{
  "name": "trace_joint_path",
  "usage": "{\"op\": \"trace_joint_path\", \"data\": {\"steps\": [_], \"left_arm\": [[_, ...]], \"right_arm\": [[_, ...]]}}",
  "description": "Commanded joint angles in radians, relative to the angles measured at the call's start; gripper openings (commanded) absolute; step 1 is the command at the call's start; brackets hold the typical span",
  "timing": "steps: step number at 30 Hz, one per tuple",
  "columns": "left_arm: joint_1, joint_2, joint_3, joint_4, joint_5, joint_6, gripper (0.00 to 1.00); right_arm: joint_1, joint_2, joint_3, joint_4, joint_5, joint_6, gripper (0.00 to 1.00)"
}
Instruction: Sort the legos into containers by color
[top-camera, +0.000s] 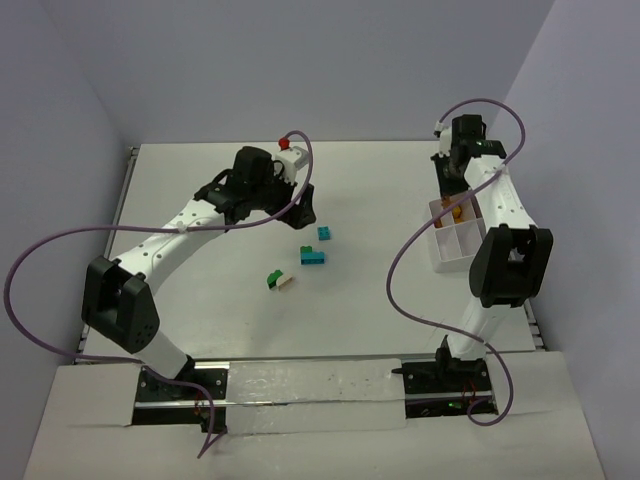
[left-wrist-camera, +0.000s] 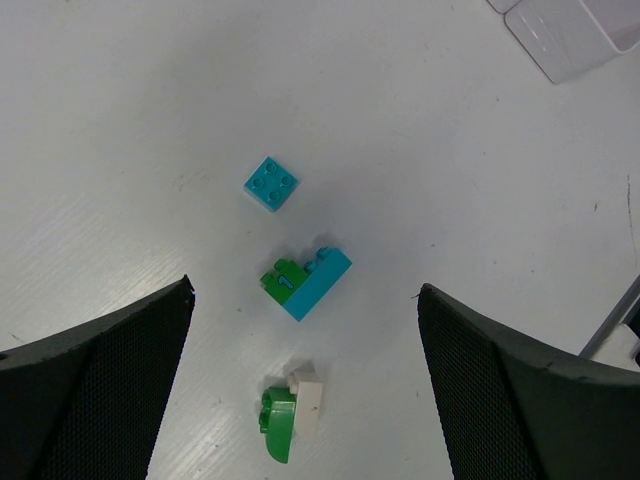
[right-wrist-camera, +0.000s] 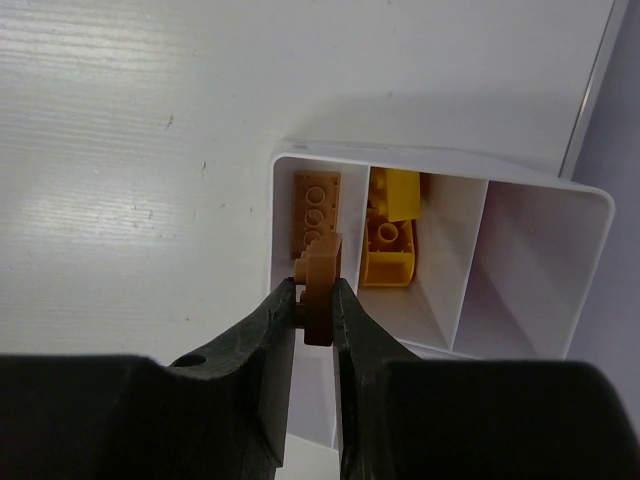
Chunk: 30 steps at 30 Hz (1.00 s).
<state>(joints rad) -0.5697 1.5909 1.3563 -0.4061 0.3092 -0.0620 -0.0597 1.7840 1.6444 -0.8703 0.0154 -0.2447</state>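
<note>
Here, right pincer tight on a half-hidden brown brick — left pincer wide apart.

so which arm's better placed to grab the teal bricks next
Left. The left gripper is open right above the teal bricks; the right gripper is shut on a brown brick at the tray.

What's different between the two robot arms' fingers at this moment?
The left gripper has its fingers spread wide; the right gripper has them shut on a brown brick. The left hangs above loose teal and green bricks; the right hangs over the white tray. The right points mostly downward; the left is tilted much more.
</note>
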Motion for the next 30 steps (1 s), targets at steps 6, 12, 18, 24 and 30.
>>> {"op": "trace_joint_path", "data": {"steps": [6, 12, 18, 24, 30], "left_arm": [[-0.004, -0.008, 0.026, 0.020, -0.022, -0.003, 0.99], [-0.002, -0.011, 0.021, 0.016, -0.027, -0.001, 0.99], [0.002, -0.009, 0.016, 0.017, -0.031, -0.005, 0.99], [0.035, -0.017, 0.010, 0.023, -0.002, -0.019, 0.99], [0.061, -0.022, -0.024, 0.017, 0.017, -0.002, 0.99]], "right_arm": [[-0.008, 0.067, 0.053, -0.019, -0.010, 0.004, 0.05], [-0.008, 0.086, 0.069, -0.028, -0.038, 0.004, 0.24], [-0.006, 0.080, 0.084, -0.053, -0.066, 0.006, 0.62], [0.010, 0.029, 0.103, -0.081, -0.108, 0.010, 0.69], [0.054, -0.050, 0.116, -0.106, -0.220, 0.007, 0.83]]}}
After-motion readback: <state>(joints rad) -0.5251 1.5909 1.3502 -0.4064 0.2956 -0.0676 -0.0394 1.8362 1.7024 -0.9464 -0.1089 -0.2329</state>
